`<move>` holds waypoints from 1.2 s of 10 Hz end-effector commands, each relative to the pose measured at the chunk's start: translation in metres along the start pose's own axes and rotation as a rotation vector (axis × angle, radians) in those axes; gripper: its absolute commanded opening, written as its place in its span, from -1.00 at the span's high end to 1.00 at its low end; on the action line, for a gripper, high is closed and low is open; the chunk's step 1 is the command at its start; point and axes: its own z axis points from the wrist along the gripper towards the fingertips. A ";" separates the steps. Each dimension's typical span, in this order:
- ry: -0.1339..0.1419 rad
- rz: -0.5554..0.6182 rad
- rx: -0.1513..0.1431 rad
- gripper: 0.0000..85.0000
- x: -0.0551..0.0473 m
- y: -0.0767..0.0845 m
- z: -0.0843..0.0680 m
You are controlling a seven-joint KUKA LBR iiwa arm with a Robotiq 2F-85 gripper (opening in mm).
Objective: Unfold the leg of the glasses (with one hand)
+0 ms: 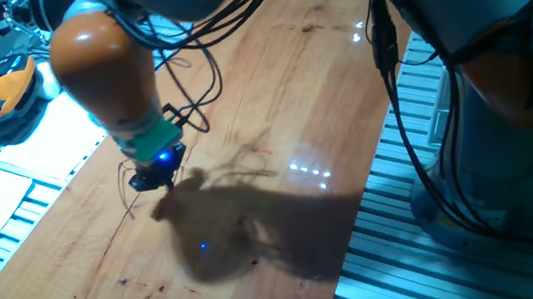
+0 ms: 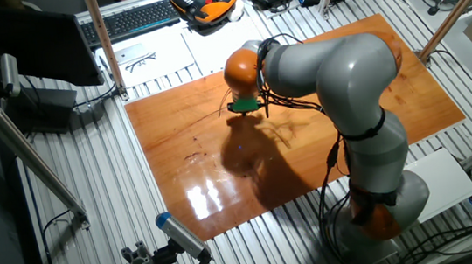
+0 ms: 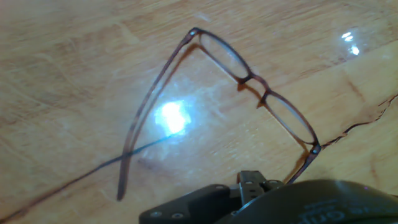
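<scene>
Hovering low over the table (image 1: pixel 319 83), I see the glasses (image 3: pixel 249 81) lying just under my pincer (image 1: pixel 155 172): one leg already swung out wide, the other hidden beneath me. My pincer is together, with nothing in it.

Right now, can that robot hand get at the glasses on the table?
Probably yes. The hand hangs low right over the glasses, and in the hand view one leg is swung out with nothing lying between; the other leg runs under the hand.
</scene>
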 end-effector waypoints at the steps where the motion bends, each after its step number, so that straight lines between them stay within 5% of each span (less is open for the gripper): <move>1: 0.000 -0.001 -0.003 1.00 -0.001 -0.002 0.001; 7: 0.029 0.010 -0.021 1.00 -0.006 -0.010 -0.002; 10: 0.060 0.043 -0.028 1.00 -0.026 -0.006 -0.011; 12: 0.092 0.045 -0.034 1.00 -0.037 -0.007 -0.032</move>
